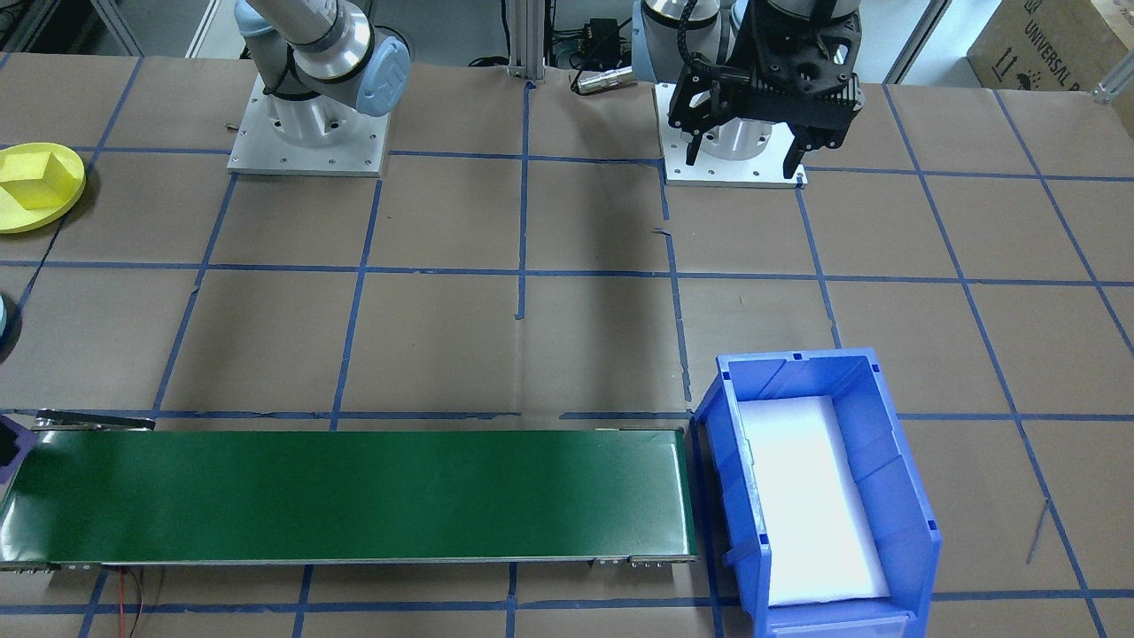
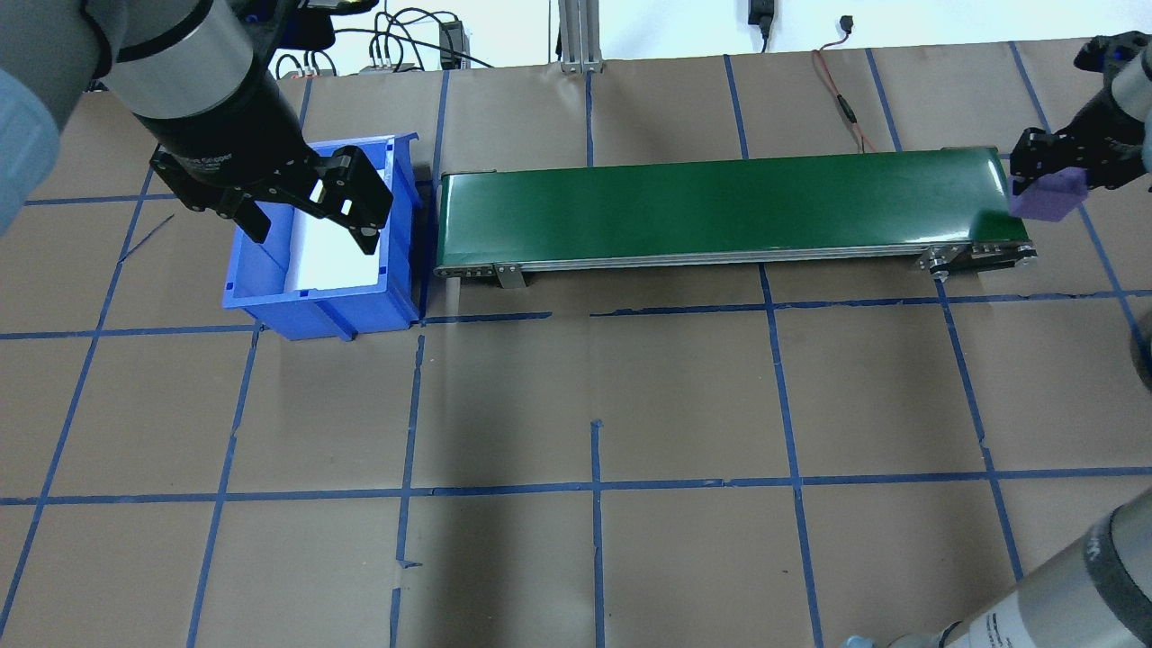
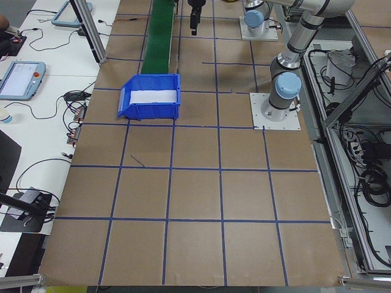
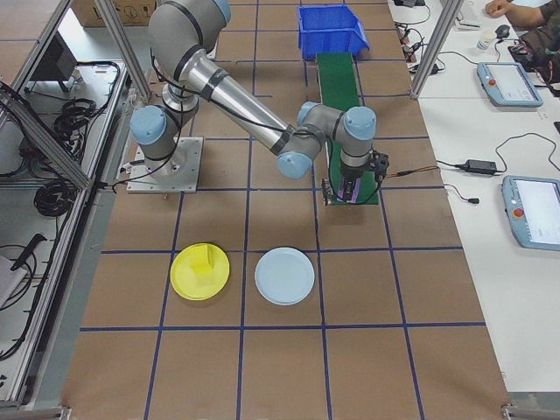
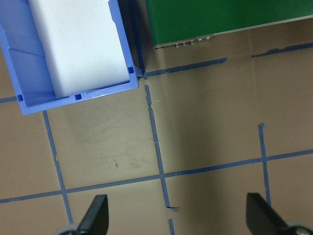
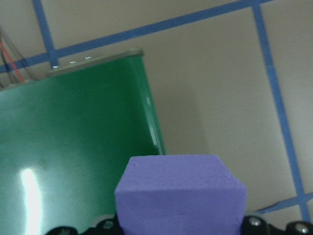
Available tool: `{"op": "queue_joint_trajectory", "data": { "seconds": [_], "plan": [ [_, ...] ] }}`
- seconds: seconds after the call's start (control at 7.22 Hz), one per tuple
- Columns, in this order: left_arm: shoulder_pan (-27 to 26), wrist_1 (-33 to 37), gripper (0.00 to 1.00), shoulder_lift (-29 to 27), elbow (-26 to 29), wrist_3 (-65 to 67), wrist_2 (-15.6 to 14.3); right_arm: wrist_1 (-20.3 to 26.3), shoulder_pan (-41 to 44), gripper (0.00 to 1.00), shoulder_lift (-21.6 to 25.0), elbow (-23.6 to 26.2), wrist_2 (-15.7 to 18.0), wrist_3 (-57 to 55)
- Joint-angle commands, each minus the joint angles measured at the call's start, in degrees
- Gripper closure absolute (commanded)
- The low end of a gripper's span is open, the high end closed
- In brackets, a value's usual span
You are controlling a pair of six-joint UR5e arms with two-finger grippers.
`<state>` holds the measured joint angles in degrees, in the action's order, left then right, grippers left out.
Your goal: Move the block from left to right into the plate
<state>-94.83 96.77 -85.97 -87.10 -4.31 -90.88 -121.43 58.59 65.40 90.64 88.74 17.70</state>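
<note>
The right gripper (image 2: 1062, 175) is clamped on a purple foam cube (image 2: 1044, 193), carrying it just past the end of the long green conveyor belt (image 2: 720, 207). In the right wrist view the cube's flat top fills the lower frame, with the belt's end behind it and bare brown paper beside it. It looks lifted off the belt rather than resting there, probably so it can swing clear toward the plates.

The round yellow plastic plate (image 4: 199, 271) lies well apart from this gripper, nearer the robot's side of the surface, and already carries a yellow wedge-like piece (image 4: 203, 260). A pale blue round plate (image 4: 284, 276) sits just beside it — nearer the gripper, so it is the likelier wrong landing spot.

The left gripper (image 2: 306, 202) hangs with its fingers spread wide and nothing between them, above bare table on the robot's side of the blue plastic bin (image 2: 270, 297) with its white foam liner (image 2: 333, 252) — parked out of the way, by the look of it.
</note>
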Motion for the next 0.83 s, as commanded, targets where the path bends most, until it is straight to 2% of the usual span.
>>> {"op": "queue_joint_trajectory", "data": {
  "seconds": [0.0,0.28,0.55,0.69],
  "plan": [
    [0.0,0.09,0.0,0.1,0.0,0.0,0.0,-0.13,-10.72,0.79,2.97,3.91,0.73,14.48],
    [0.0,0.09,0.0,0.19,-0.09,0.0,0.0,-0.82,-21.11,0.74,2.19,7.77,0.73,24.52],
    [0.0,0.0,0.0,0.27,-0.53,0.0,0.0,-1.01,-25.53,0.64,1.22,9.38,0.73,26.15],
    [0.0,0.0,0.0,0.27,-0.44,0.0,0.0,-1.53,-25.72,0.46,0.44,9.38,1.08,26.33]
  ]
}}
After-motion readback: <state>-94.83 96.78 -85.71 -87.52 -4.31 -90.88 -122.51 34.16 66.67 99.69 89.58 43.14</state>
